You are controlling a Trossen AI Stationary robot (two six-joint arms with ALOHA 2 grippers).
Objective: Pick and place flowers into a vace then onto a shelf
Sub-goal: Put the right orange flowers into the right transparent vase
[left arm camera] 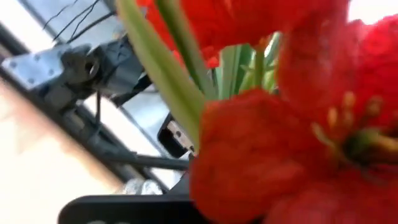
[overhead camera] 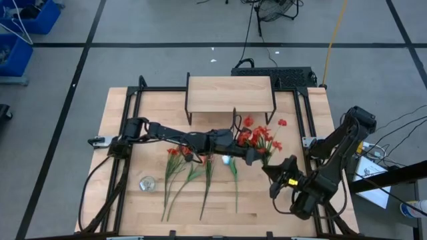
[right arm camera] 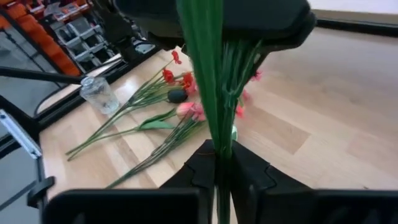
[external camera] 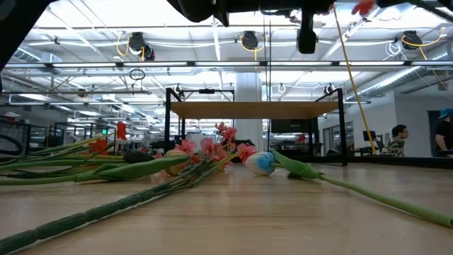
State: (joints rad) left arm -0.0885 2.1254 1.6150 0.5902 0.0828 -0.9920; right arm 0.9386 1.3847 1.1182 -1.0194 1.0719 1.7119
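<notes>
A bunch of red flowers (overhead camera: 261, 137) on green stems hangs above the table's right half, in front of the shelf (overhead camera: 230, 93). My left gripper (overhead camera: 257, 155) reaches in from the left and is shut on the stems below the blossoms (left arm camera: 292, 143). My right gripper (overhead camera: 271, 172) comes from the right and is shut on the stems' lower end. Several more flowers (overhead camera: 190, 175) lie flat on the table, with a blue-white bud (external camera: 260, 163) among them. A small clear glass vase (overhead camera: 147, 183) stands near the left. My left gripper is shut on the bunched green stems (right arm camera: 208, 59) a short way below the red blossoms. It comes in about level from the table's left, across the stems. The bunch is lifted clear of the table. My right gripper pinches the lower part of the stem bunch (right arm camera: 219, 152) between its two fingers (right arm camera: 249, 177). It comes from the table's right, slanting down. The stems run on from its fingers to the left gripper, clear of the table.
The shelf (external camera: 255, 110) stands at the table's far middle on thin black legs. The loose flowers (right arm camera: 155, 118) cover the table's middle, and the vase (right arm camera: 99, 94) stands to the left of them. Black frame rails (overhead camera: 303, 117) edge the table. People (external camera: 398, 140) show in the room behind.
</notes>
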